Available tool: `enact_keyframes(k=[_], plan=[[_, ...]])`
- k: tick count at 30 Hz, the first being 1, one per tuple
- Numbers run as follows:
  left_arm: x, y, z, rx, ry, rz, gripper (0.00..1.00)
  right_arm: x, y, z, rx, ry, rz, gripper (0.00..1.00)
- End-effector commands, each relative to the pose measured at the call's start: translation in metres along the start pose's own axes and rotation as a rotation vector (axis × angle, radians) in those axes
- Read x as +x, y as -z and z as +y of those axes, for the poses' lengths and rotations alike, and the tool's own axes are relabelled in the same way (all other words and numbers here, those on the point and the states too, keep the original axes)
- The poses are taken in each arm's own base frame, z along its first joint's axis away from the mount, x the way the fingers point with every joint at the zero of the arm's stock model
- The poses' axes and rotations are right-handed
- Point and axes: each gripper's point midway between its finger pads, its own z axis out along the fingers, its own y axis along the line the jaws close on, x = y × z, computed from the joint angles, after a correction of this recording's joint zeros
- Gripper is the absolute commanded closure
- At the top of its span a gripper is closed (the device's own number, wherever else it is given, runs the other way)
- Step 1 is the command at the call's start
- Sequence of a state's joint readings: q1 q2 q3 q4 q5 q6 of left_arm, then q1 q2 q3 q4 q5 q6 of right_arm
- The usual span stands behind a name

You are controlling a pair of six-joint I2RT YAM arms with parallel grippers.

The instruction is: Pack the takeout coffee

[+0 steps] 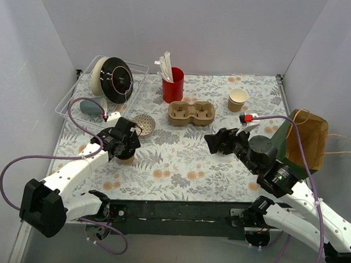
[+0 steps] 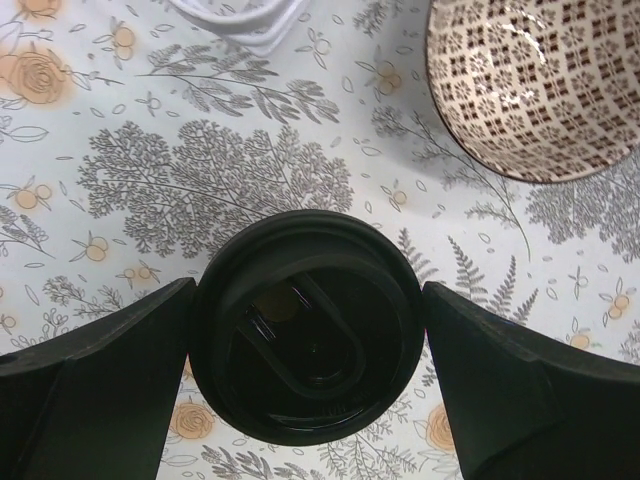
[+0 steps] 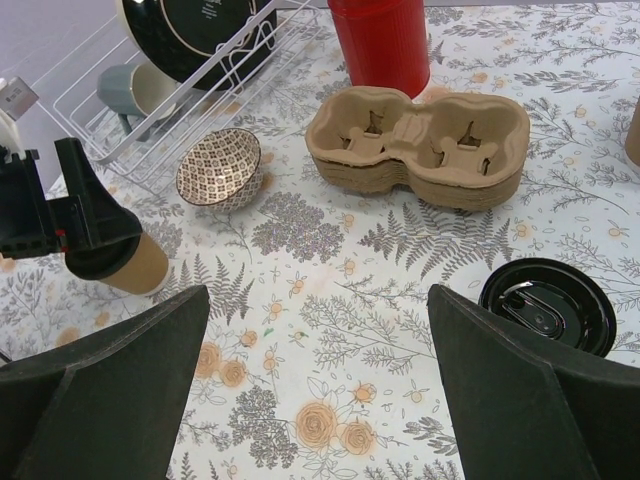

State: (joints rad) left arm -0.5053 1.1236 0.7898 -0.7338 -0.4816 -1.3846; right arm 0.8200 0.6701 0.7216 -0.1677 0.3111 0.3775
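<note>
The takeout coffee (image 1: 126, 159), a brown paper cup with a black lid (image 2: 310, 325), is held tilted over the floral cloth at the left. My left gripper (image 1: 121, 142) holds it, one finger on each side of the lid's rim and touching it. The right wrist view shows that cup (image 3: 135, 265) under the left gripper's black fingers. My right gripper (image 3: 318, 300) hangs open over bare cloth near the middle, nothing between its fingers. A second loose black lid (image 3: 548, 303) lies just right of it.
A brown two-cup carrier (image 1: 191, 113) sits at centre back, with a red holder (image 1: 173, 83) behind it. A tan lidless cup (image 1: 237, 100) stands back right, a brown paper bag (image 1: 308, 139) at the right edge. A patterned bowl (image 1: 144, 124) and wire dish rack (image 1: 102, 84) are close to the left gripper.
</note>
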Motion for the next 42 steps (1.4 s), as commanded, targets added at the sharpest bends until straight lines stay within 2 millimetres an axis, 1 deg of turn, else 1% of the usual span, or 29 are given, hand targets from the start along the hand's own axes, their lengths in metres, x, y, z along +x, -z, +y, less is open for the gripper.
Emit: enact_keyframes(k=[1, 2, 3, 6, 14, 17, 18, 21, 22, 24, 25, 27, 29, 31, 32, 36, 42], plan=[[-0.015, -0.007, 0.023, -0.084, 0.064, -0.046, 0.14, -0.009, 0.003, 0.003, -0.012, 0.001, -0.030, 0.02], [-0.015, -0.009, 0.027, -0.089, 0.077, -0.043, 0.14, -0.009, 0.003, 0.003, -0.014, 0.001, -0.031, 0.02], [-0.021, -0.010, 0.032, -0.090, 0.113, -0.057, 0.13, -0.010, 0.004, 0.003, -0.013, 0.002, -0.033, 0.02], [-0.023, -0.013, 0.040, -0.106, 0.143, -0.060, 0.12, -0.010, 0.004, 0.003, -0.015, 0.002, -0.034, 0.02], [-0.021, -0.013, 0.056, -0.199, 0.184, -0.054, 0.02, -0.012, 0.008, 0.002, -0.019, 0.001, -0.047, 0.02], [-0.025, -0.010, 0.059, -0.222, 0.208, -0.071, 0.02, -0.012, 0.010, 0.001, -0.015, 0.004, -0.051, 0.02], [-0.026, -0.008, 0.061, -0.228, 0.212, -0.069, 0.02, -0.013, 0.010, 0.001, -0.016, 0.003, -0.054, 0.02], [-0.040, 0.005, 0.051, -0.171, 0.248, -0.089, 0.02, -0.014, 0.011, 0.001, -0.015, 0.010, -0.051, 0.02], [-0.050, 0.012, 0.043, -0.134, 0.268, -0.100, 0.02, -0.014, 0.010, 0.001, -0.015, 0.011, -0.048, 0.02], [-0.059, 0.023, 0.041, -0.111, 0.283, -0.117, 0.02, -0.014, 0.010, 0.001, -0.015, 0.014, -0.046, 0.02], [-0.068, 0.030, 0.038, -0.094, 0.295, -0.137, 0.02, -0.014, 0.010, 0.002, -0.017, 0.013, -0.044, 0.01], [-0.075, 0.036, 0.041, -0.099, 0.303, -0.155, 0.02, -0.013, 0.010, 0.001, -0.009, 0.016, -0.039, 0.02], [-0.077, 0.039, 0.041, -0.100, 0.305, -0.159, 0.02, -0.012, 0.009, -0.002, 0.009, 0.015, -0.024, 0.01], [-0.074, 0.035, 0.041, -0.104, 0.301, -0.152, 0.02, -0.012, 0.010, -0.001, 0.009, 0.012, -0.019, 0.01], [-0.066, 0.029, 0.042, -0.110, 0.297, -0.136, 0.02, -0.012, 0.010, -0.001, 0.003, 0.011, -0.020, 0.01], [-0.040, 0.012, 0.040, -0.106, 0.308, -0.071, 0.02, -0.017, 0.016, 0.001, -0.009, 0.002, -0.039, 0.02], [-0.027, -0.003, 0.042, -0.118, 0.344, -0.038, 0.02, -0.020, 0.019, -0.001, 0.000, 0.005, -0.049, 0.01]])
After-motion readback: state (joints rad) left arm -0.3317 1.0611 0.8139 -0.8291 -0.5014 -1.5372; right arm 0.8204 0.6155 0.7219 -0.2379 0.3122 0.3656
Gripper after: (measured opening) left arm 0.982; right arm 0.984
